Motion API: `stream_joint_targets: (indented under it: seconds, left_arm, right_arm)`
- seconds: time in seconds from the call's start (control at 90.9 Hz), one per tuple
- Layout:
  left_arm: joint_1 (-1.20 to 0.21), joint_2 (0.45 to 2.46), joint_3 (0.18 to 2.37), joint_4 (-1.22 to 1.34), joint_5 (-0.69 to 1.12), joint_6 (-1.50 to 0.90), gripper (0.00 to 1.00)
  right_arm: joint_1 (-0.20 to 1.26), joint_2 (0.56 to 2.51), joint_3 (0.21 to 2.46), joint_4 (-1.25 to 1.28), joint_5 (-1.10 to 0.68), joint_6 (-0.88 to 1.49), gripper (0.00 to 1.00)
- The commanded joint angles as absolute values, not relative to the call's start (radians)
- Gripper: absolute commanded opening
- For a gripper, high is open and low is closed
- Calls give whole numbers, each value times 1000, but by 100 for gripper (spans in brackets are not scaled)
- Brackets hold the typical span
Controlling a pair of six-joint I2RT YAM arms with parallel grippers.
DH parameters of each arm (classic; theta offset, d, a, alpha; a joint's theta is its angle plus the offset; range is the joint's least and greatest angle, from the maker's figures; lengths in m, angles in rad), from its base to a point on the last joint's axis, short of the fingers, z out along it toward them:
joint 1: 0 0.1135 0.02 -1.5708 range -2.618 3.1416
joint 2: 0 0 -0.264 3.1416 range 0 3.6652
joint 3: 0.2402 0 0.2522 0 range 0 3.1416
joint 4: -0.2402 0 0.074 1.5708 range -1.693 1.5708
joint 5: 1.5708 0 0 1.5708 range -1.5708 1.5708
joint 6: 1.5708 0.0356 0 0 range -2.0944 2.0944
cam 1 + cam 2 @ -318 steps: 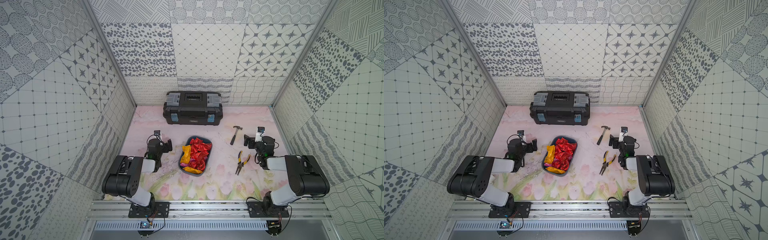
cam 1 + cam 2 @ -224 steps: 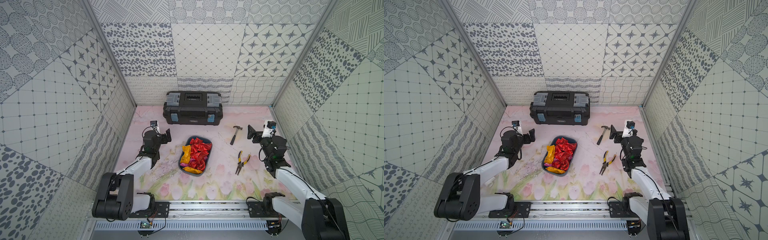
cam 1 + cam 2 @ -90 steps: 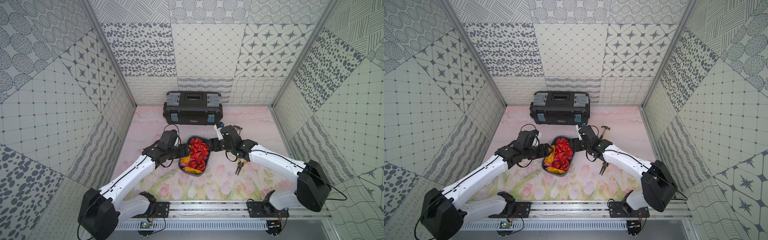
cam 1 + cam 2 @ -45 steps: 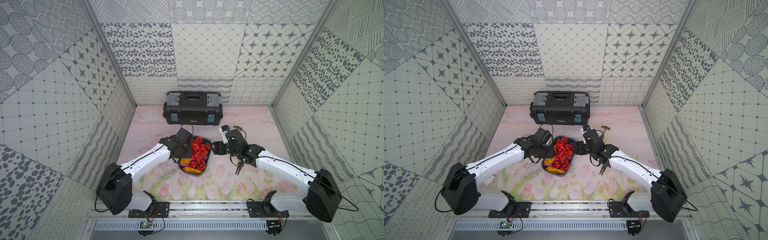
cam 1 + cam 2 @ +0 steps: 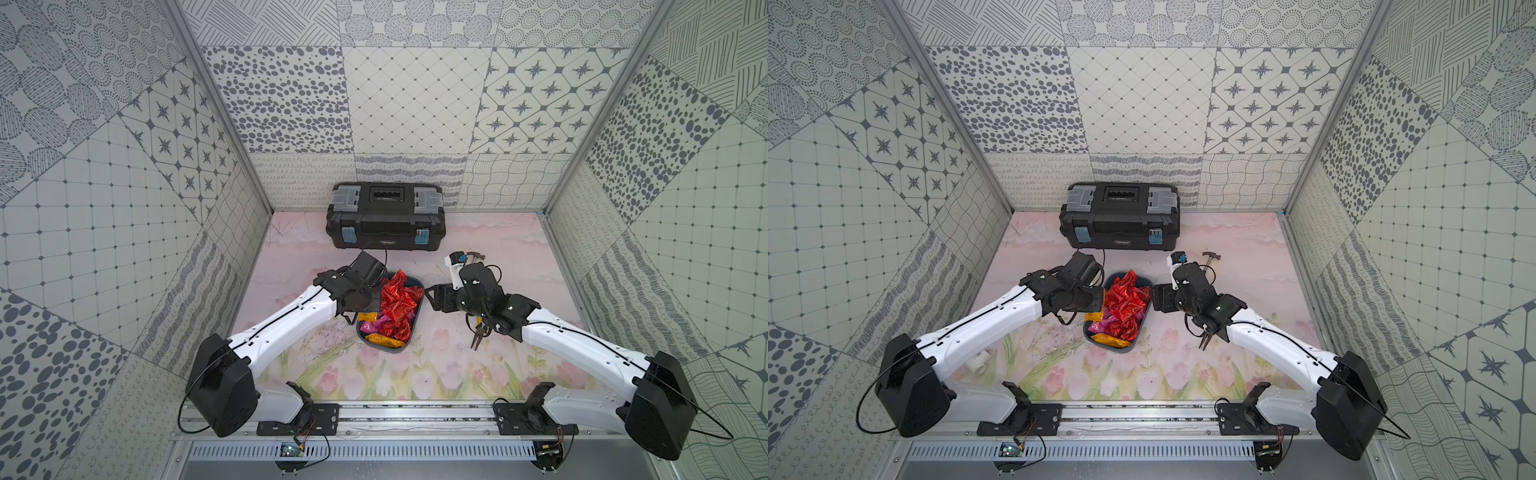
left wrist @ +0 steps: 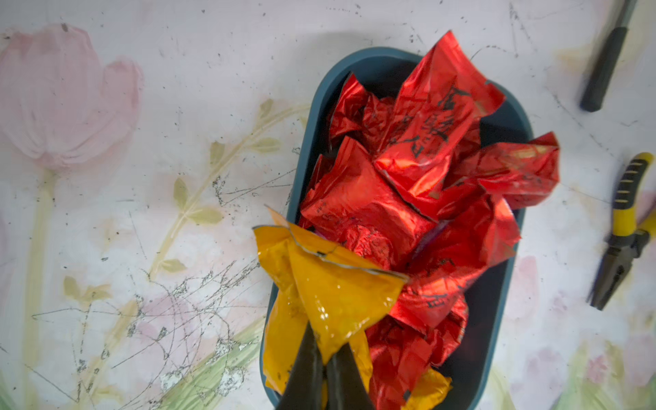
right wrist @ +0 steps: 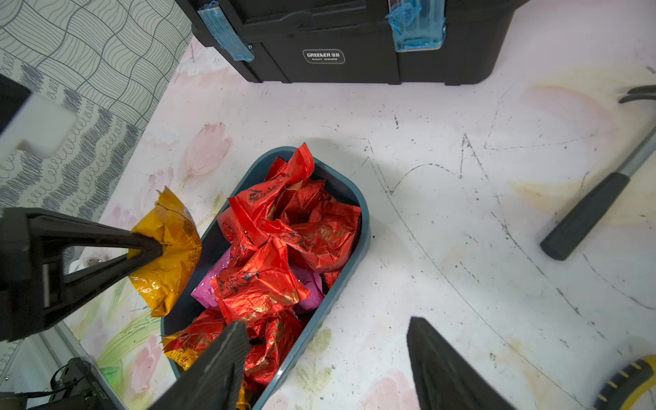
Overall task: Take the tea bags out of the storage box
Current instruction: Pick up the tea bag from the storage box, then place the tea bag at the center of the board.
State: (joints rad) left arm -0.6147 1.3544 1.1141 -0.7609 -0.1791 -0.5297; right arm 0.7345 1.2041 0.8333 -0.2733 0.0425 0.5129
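The storage box (image 5: 389, 350) (image 5: 1119, 350) is a small blue-grey bin in the middle of the table, heaped with tea bags (image 5: 397, 299) (image 5: 1123, 302) (image 6: 408, 170) (image 7: 284, 230), mostly red foil with some pink and orange ones underneath. My left gripper (image 6: 324, 356) (image 7: 156, 248) is shut on an orange-yellow tea bag (image 6: 337, 291) (image 7: 170, 245), held just above the box's left rim (image 6: 301, 170). My right gripper (image 7: 328, 328) (image 5: 434, 297) stands open over the box's right wall (image 7: 340, 284), one finger above the sachets and one above the table, holding nothing.
A black toolbox (image 5: 388, 224) (image 7: 337, 35) with blue latches stands at the back wall. A hammer (image 7: 596, 206) (image 5: 473, 255) and yellow-handled pliers (image 6: 624, 230) (image 5: 478, 336) lie right of the box, partly under my right arm. Patterned walls close in left, right and behind.
Both arms swung in from the table's sides to the box. My left gripper closed on the orange-yellow tea bag at the left rim. The right gripper stayed open.
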Motion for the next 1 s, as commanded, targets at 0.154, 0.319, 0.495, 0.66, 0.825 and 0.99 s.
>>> stream_joint_targets:
  seconds: [0.154, 0.319, 0.495, 0.66, 0.825, 0.99]
  left_arm:
    - [-836, 1332, 1229, -945, -256, -749, 7]
    - [-1039, 1485, 1340, -933, -310, -869, 7]
    - [-1126, 1667, 1465, -911, -327, -923, 8]
    - [-1174, 1812, 1513, -854, -320, -1021, 6]
    - [-1197, 1968, 1610, -932, -330, -1085, 2]
    - [-1197, 2016, 1617, -937, -334, -1127, 15]
  right_arm:
    - [729, 1080, 763, -277, 189, 632, 75]
    - [725, 992, 722, -367, 266, 696, 75]
    - [720, 927, 727, -529, 303, 766, 75]
    - [716, 903, 735, -670, 289, 860, 74]
    - [716, 894, 733, -755, 214, 954, 74]
    - [715, 906, 695, -775, 109, 987, 73]
